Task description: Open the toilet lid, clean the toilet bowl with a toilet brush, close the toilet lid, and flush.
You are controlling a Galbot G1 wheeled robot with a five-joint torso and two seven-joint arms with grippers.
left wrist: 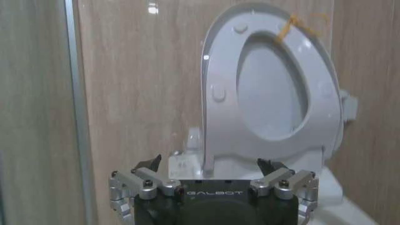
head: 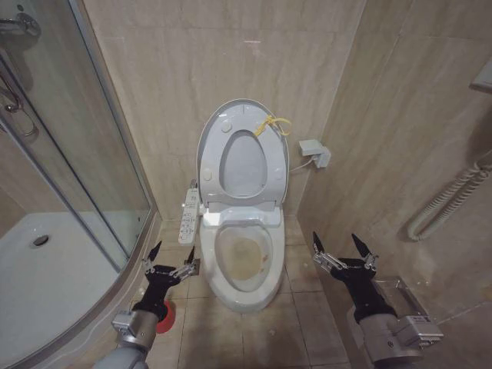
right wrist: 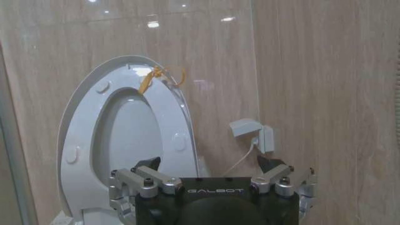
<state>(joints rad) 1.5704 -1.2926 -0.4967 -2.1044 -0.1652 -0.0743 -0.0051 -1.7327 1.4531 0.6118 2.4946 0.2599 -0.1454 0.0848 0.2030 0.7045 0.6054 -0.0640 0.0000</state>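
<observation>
You have the toilet lid point(head: 209, 146) standing upright against the back wall, with the seat raised inside it and the yellow cord point(head: 274, 124) hanging at its top edge. Below it the toilet bowl point(head: 244, 265) sits open, a yellowish-brown stain on its inner wall, and the button panel point(head: 187, 217) juts out on its left side.

Your left gripper point(head: 171, 260) hovers low beside the bowl's left rim, fingers spread apart and holding nothing. Just under its wrist you can see part of a red round cup point(head: 164, 317) on the floor; the arm covers most of it, so you cannot tell whether the toilet brush is standing in it. Your right gripper point(head: 344, 250) hangs to the right of the bowl, near the side wall, its two fingers likewise wide apart and empty.

From the left wrist camera, the lid point(left wrist: 216, 89) fills the space ahead, with the shower's glass door point(left wrist: 37, 112) at the side; the bowl below is cut off by the gripper body. From the right wrist camera you get the lid point(right wrist: 75, 136) and a white wall fitting point(right wrist: 250, 133) with a cable, probably the seat's supply.
</observation>
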